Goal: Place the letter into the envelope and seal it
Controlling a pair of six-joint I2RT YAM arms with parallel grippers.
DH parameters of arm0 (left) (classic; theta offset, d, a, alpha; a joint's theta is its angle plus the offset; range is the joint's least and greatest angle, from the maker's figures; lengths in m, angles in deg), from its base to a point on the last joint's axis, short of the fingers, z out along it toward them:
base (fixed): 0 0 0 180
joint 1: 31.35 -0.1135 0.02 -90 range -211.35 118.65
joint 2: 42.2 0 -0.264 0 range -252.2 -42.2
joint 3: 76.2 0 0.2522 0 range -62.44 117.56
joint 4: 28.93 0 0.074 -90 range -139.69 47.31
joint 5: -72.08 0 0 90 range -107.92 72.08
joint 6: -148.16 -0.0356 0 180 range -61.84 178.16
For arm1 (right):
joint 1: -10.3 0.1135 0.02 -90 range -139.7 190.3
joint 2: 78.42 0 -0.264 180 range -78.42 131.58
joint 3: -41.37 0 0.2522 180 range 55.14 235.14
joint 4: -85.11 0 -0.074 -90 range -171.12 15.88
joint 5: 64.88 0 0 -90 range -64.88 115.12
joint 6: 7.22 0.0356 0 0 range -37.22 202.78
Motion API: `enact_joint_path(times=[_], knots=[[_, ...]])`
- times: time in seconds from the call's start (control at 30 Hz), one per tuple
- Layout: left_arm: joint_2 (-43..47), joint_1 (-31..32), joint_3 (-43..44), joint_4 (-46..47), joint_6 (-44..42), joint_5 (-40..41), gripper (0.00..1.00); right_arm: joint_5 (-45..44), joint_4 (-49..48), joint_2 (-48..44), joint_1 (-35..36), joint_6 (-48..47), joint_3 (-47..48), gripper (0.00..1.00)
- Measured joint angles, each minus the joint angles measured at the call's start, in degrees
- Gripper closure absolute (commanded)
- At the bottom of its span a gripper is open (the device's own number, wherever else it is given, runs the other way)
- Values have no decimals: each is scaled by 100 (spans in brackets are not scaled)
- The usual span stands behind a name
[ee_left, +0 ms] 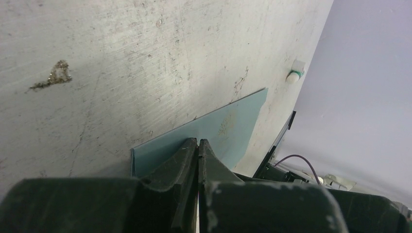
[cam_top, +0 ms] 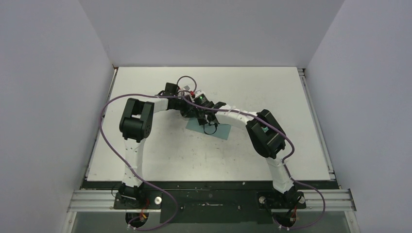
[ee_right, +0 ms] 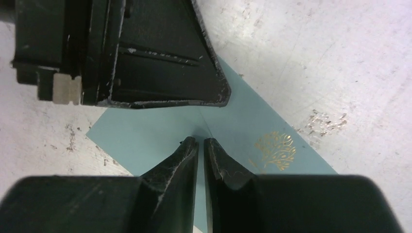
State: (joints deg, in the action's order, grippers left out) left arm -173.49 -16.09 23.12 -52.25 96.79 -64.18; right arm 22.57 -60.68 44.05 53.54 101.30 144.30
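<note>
- Envelope [cam_top: 210, 128] flat on table [cam_top: 272, 92], mid-scene – gold emblem [ee_right: 275, 150] facing up.
- L gripper [ee_left: 198, 141] jaws together, tips at envelope, holding nothing.
- R gripper [ee_right: 200, 141] narrow slit – tips on envelope, just near of L.
- Letter not seen.

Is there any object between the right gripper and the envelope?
No. In the right wrist view the right gripper sits directly over the teal envelope with nothing visible between them. The left gripper is beside it, over the envelope's far part, not in between.
</note>
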Motion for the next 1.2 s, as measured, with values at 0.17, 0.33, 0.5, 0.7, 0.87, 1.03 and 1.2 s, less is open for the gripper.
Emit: enact_joint_path(times=[0.17,0.33,0.5,0.7,0.87,1.03,1.2], knots=[[0,0,0,-2,-17,-4,100,-120,-299,0,-48,17,-52,93],[0,0,0,0,-22,-7,100,-153,-498,0,-92,42,-157,93],[0,0,0,0,-22,-7,100,-151,-498,0,-138,57,-177,92],[0,0,0,0,-22,-7,100,-39,-503,-9,-144,-26,-269,93],[0,-2,0,0,-22,-9,100,39,-732,-140,-160,-142,-546,95],[2,-4,0,-13,-22,-20,100,46,-811,-295,-160,-195,-787,95],[0,-7,0,-17,-24,-24,100,46,-730,-459,-177,-304,-979,94]])
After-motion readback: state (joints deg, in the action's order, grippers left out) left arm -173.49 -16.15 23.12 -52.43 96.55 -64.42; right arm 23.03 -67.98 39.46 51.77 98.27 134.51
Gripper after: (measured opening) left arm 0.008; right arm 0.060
